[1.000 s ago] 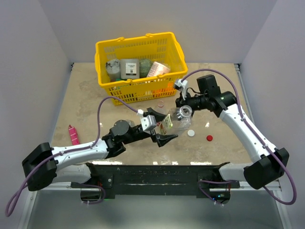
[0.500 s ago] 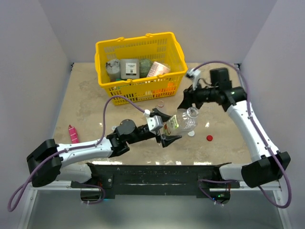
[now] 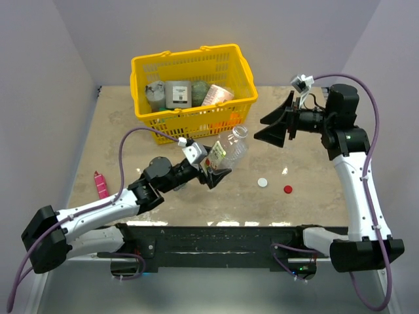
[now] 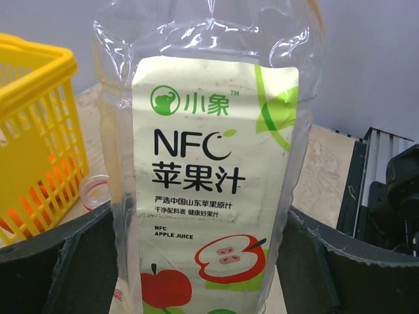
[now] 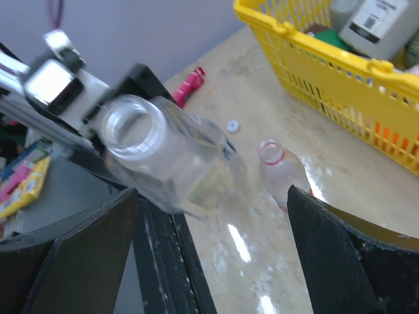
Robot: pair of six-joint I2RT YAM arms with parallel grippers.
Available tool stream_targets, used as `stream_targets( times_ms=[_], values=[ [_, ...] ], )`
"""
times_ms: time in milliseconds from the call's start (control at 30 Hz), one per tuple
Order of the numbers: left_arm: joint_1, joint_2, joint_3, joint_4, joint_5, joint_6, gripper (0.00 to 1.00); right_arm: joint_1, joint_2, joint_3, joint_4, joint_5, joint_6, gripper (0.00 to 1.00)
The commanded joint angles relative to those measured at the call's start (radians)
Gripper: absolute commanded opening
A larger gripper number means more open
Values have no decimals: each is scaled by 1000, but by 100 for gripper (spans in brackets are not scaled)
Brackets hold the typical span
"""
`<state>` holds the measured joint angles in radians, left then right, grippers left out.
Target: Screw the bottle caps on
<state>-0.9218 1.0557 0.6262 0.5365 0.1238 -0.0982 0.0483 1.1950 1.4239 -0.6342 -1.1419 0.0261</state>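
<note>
My left gripper (image 3: 213, 174) (image 4: 204, 261) is shut on a clear bottle (image 3: 227, 150) (image 4: 209, 163) with an apple-juice label, holding it tilted above the table. Its mouth (image 5: 131, 124) shows open, with no cap on it. My right gripper (image 3: 273, 128) (image 5: 213, 193) hangs open and empty, up and to the right of that bottle, apart from it. A white cap (image 3: 262, 182) and a red cap (image 3: 287, 189) lie on the table between the arms. A second bottle with a red-ringed neck (image 5: 278, 163) (image 4: 97, 191) sits near the basket. Another small cap (image 5: 232, 125) lies further left.
A yellow basket (image 3: 243, 72) (image 5: 308, 59) full of goods stands at the back of the table. A pink tube (image 3: 100, 184) (image 5: 188, 85) lies at the left. Grey walls close in the table on both sides and at the back.
My right gripper has opened and drawn back up and to the right, away from the bottle's mouth. The left arm has carried the bottle left and toward the basket.
</note>
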Motion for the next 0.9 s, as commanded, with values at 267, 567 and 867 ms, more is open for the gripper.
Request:
stream_targets(
  times_ms=[267,567,867],
  values=[
    [5,112,99,89,48,-66,0,136,-5,30,311,-42,229,98],
    [3,124,132,91,57,-80,0,145,-14,-46,349,90,225,98],
    [-6,161,170,105,76,-81,0,165,9,-72,478,53,278,71]
  ],
)
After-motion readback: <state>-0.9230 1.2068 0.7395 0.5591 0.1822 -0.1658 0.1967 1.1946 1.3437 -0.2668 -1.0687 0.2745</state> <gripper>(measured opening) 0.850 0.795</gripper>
